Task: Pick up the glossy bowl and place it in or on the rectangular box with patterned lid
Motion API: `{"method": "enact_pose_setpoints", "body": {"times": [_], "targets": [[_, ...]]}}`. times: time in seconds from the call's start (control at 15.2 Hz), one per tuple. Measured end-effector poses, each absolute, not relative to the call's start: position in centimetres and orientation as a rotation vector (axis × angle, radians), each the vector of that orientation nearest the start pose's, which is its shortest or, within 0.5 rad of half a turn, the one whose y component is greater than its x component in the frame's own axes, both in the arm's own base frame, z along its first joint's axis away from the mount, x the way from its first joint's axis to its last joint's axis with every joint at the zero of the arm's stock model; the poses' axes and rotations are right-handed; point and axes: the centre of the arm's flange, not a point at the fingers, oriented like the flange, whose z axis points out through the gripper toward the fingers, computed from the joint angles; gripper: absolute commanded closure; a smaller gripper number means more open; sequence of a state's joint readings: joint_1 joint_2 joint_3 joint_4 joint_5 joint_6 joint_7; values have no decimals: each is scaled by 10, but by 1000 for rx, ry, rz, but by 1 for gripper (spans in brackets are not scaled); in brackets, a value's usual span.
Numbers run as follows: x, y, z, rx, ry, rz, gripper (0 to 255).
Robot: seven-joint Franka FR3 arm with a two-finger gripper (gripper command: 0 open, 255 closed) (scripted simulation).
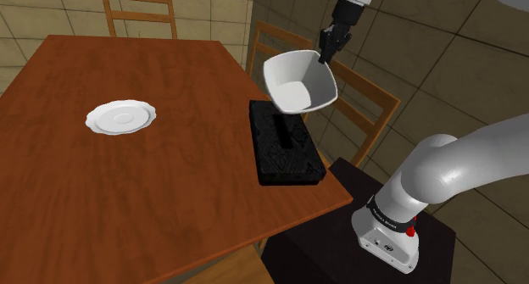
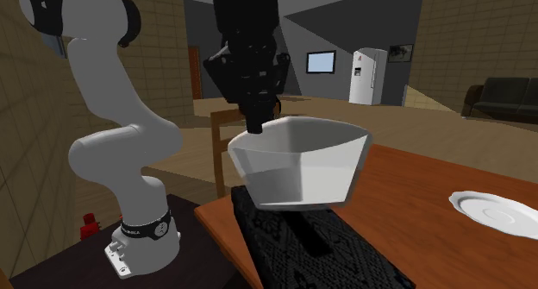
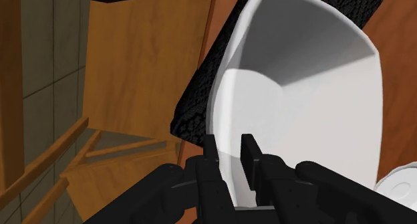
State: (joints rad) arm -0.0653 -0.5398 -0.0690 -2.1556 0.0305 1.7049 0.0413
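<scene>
Got the white bowl (image 1: 298, 83) pinched by its rim in the black gripper (image 1: 325, 57). Closed down to barely the wall's thickness, one of the fingers (image 3: 250, 156) inside and one outside. Hangs tilted, below the claw and off toward the shoulder view's left, clear of the table (image 1: 127, 197). Floats right above the far end of the black patterned box (image 1: 286, 151), not touching it, well apart from the white plate (image 1: 121, 118). Worth noting the box's long axis: roughly along the table edge nearest the stand. Probably wants a small shift toward the box's middle, then straight down. Risks tipping off an edge otherwise.
</scene>
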Motion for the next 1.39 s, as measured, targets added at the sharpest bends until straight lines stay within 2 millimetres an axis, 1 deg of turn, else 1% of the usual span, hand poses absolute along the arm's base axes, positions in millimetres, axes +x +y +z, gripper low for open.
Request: {"method": "enact_pose_setpoints", "body": {"times": [0.99, 1.12, 1.39], "targets": [[389, -57, 535, -3065, 264, -148, 255], [389, -59, 529, -3065, 268, -158, 255], [389, -58, 524, -3065, 267, -156, 255]]}}
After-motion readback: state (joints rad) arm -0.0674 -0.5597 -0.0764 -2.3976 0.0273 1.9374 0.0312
